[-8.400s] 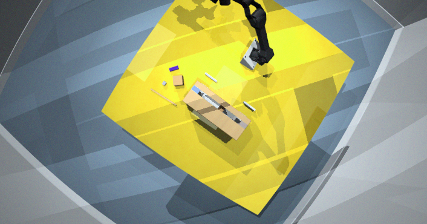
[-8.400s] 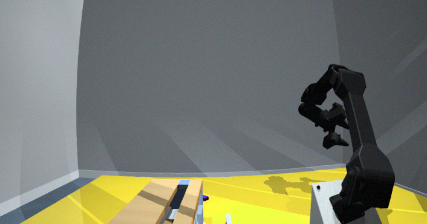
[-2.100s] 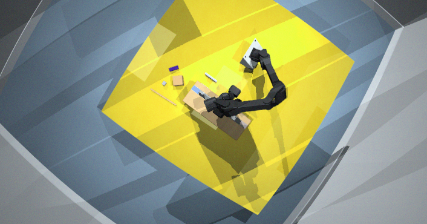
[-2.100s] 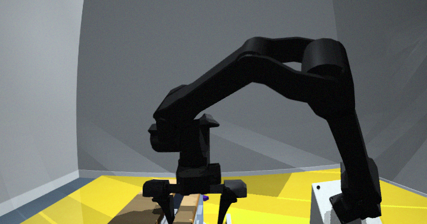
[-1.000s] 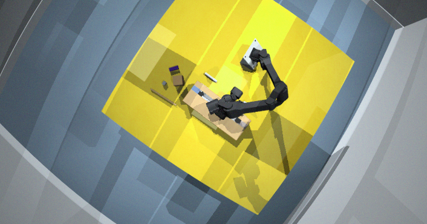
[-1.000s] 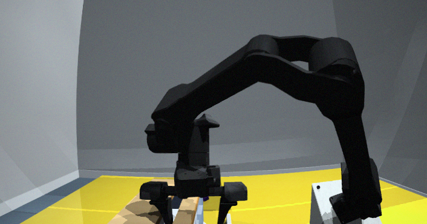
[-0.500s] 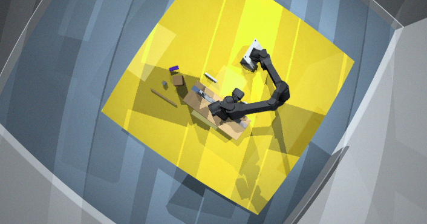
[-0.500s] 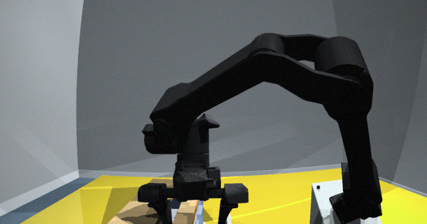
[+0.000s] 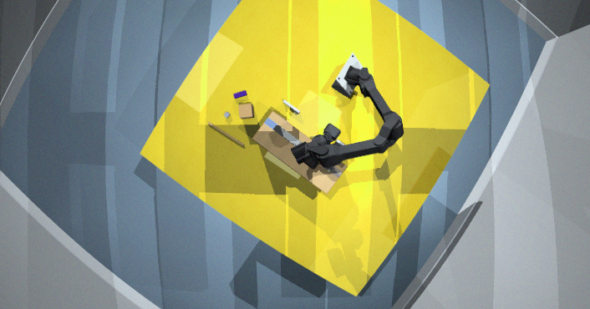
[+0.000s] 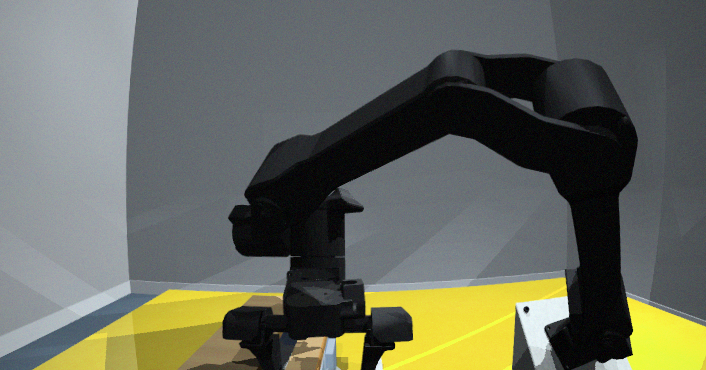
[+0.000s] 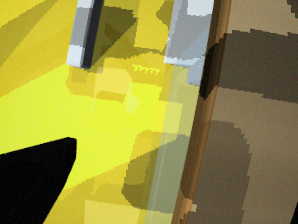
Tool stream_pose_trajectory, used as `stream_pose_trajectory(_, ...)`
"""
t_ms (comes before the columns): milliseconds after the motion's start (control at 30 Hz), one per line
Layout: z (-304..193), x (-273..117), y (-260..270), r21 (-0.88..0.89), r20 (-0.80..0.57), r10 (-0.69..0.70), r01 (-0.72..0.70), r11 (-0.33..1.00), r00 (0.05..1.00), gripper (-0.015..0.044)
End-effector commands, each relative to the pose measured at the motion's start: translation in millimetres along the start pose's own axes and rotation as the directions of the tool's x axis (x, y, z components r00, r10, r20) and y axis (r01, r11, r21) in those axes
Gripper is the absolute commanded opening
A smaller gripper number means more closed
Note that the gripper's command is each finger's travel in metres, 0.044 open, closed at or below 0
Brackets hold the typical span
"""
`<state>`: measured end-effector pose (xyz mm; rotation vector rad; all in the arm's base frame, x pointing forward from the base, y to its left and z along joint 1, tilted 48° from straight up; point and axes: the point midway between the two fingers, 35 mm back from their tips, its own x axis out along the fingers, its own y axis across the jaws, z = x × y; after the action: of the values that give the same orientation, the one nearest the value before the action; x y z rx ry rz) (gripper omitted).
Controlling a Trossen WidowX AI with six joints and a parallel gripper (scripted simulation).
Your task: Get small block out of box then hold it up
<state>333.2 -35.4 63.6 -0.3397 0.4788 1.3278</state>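
Note:
The long tan box (image 9: 326, 180) (image 10: 220, 353) (image 11: 260, 136) lies at an angle in the middle of the yellow table (image 9: 343, 31). My gripper (image 9: 298, 152) (image 10: 320, 356) (image 11: 168, 165) is open and empty, pointing down over the middle of the box's long side. In the wrist view one finger is over the yellow table and the other is just in view over the box's tan face. A pale clear strip (image 11: 165, 183) runs along the box's brown edge. I cannot make out the small block on the shelf; the arm hides much of the box. A light blue patch (image 9: 271, 123) shows at the box's left end.
Left of the box lie a purple block (image 9: 240, 94), a tan cube (image 9: 246, 110), a small grey block (image 9: 226, 114) and a thin brown stick (image 9: 226, 134). A white-grey bar (image 9: 291, 106) lies behind the box. The arm's base plate (image 9: 348, 74) (image 10: 532, 337) stands at the back right.

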Motion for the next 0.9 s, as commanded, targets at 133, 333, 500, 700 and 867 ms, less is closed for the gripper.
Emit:
stream_pose_trajectory(133, 9.2, 2.1, -0.4, -0.001, 0.004, -0.002, 0.002, 1.000, 1.000, 0.0400)
stream_pose_trajectory(333, 15.1, 3.2, -0.4, -0.001, 0.004, -0.002, 0.002, 1.000, 1.000, 0.0400)
stream_pose_trajectory(500, 20.1, 4.2, -0.5, -0.001, 0.004, -0.002, 0.002, 1.000, 1.000, 0.0400)
stream_pose_trajectory(700, 26.0, 5.4, -0.5, -0.001, 0.005, -0.002, 0.002, 1.000, 1.000, 0.0400)
stream_pose_trajectory(867, 30.9, 6.4, -0.5, -0.001, 0.005, -0.002, 0.002, 1.000, 1.000, 0.0400)
